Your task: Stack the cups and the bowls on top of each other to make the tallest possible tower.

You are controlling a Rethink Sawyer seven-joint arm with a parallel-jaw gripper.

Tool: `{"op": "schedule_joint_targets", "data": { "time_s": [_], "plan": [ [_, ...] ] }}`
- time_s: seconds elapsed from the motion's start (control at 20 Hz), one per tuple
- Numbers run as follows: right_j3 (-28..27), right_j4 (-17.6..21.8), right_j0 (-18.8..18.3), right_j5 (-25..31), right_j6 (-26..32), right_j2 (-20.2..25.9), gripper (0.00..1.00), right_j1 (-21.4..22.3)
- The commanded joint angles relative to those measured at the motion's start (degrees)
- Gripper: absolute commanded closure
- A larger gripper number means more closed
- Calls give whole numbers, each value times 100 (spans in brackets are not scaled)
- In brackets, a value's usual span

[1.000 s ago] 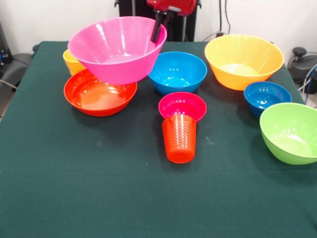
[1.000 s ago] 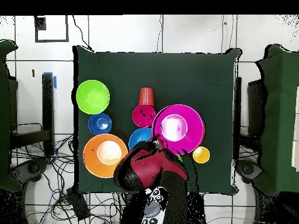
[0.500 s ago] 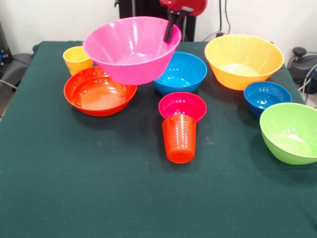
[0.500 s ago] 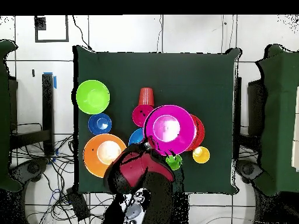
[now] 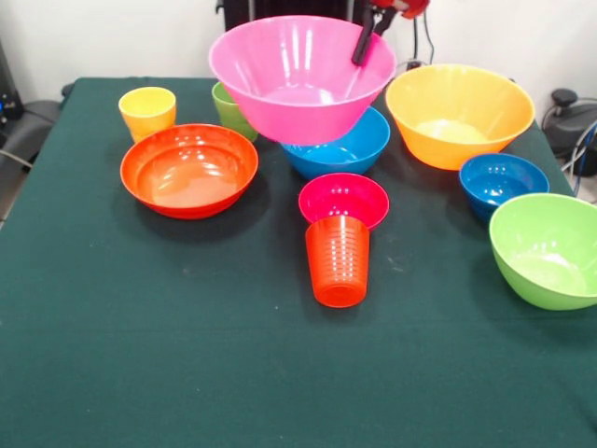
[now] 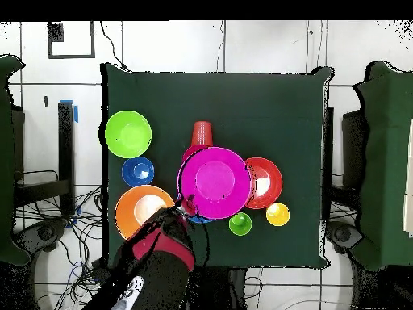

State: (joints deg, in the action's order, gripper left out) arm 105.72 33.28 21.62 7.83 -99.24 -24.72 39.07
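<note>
Currently the gripper is clamped on the right side of the rim of the large pink bowl, one dark finger reaching down inside the wall. The bowl is upright and held clear of the table, hanging above the medium blue bowl and hiding part of it in the front view. Overhead, the pink bowl covers nearly all of the blue one and part of the small magenta bowl.

On the cloth, front view:
- wide shallow red-orange bowl, at left, empty.
- yellow cup, upright, behind the red-orange bowl, apart from it.
- light green cup, partly hidden behind the pink bowl.
- small magenta bowl, centre, with the ribbed orange-red cup lying on its side just in front, touching or nearly touching it.
- large yellow-orange bowl, far right.
- small dark blue bowl, just in front of the yellow-orange one.
- lime green bowl, at the right edge.

Nothing is nested or stacked; each piece on the table stands alone.
</note>
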Motion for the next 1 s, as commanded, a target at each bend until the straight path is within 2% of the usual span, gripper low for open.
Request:
{"op": "schedule_joint_targets", "data": {
  "time_s": [0.05,0.25,0.4,1.0],
  "plan": [
    [-489,-321,246,222,-1169,-264,100,-494],
    [-484,-327,150,-209,-1248,-233,100,-564],
    [-441,-284,-64,-442,-1239,-30,100,-496],
    [-315,-238,-353,-617,-1201,402,100,-365]
  ]
}}
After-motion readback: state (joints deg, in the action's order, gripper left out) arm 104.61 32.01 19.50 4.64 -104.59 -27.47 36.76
